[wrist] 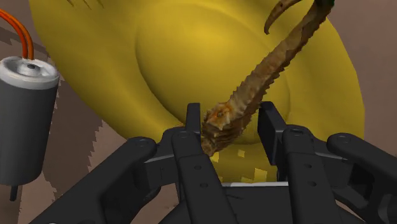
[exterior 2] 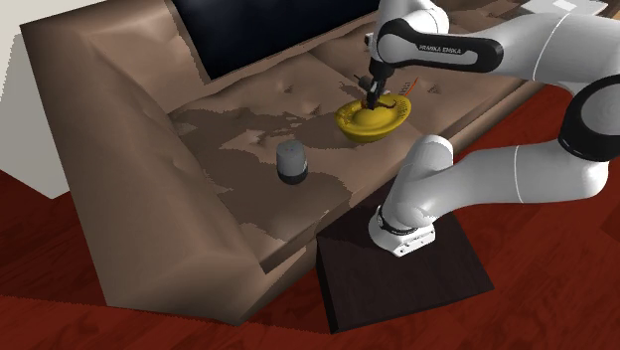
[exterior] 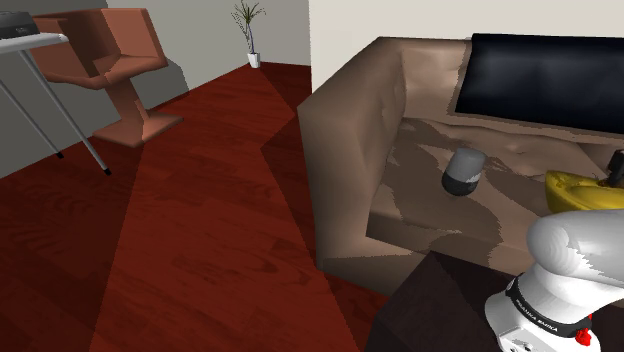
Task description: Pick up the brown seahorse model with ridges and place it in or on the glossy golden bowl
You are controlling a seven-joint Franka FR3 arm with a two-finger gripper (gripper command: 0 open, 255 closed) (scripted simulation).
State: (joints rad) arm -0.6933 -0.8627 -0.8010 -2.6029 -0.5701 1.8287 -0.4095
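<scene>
Seahorse [wrist: 267, 70], brown and ridged: its thick end is tucked down between the black fingers. The lowest bit is hidden behind the gripper [wrist: 230, 114] and the far tip is cut by the wrist picture's edge. In the second exterior view we cannot make it out under the hand.

The fingers stand apart. One finger [wrist: 191, 127] touches the thick end, while the other finger [wrist: 270, 127] has a sliver of yellow between it and the body, so we do not call it clamped. We cannot tell whether the seahorse rests on the bowl or hangs above it.

It sits over the yellow bowl [wrist: 159, 57], inside the rim's outline. Its long axis runs out from the fingertips, slanting across the bowl's well toward the rim. The thick end is at the gripper and the thin tail points away, with a small hooked curl near the far end.

Just beside the bowl's rim is a grey cylinder [wrist: 25, 114] with orange wires. In the second exterior view the gripper [exterior 2: 373, 97] hangs right over the bowl [exterior 2: 373, 121] on the brown sofa [exterior 2: 119, 149] seat. In the shoulder view the arm [exterior: 570, 250] covers part of the bowl [exterior: 572, 188].

Farther along the seat, well apart from the bowl, a grey canister [exterior 2: 291, 161] stands upright. A black panel [exterior 2: 248, 35] lies against the sofa back. The dark stand [exterior 2: 437, 288] sits on the red wood floor [exterior: 200, 250] at the sofa's front. Farthest off in the shoulder view we see a brown chair [exterior: 125, 60] and a potted plant [exterior: 250, 30] by the wall.
</scene>
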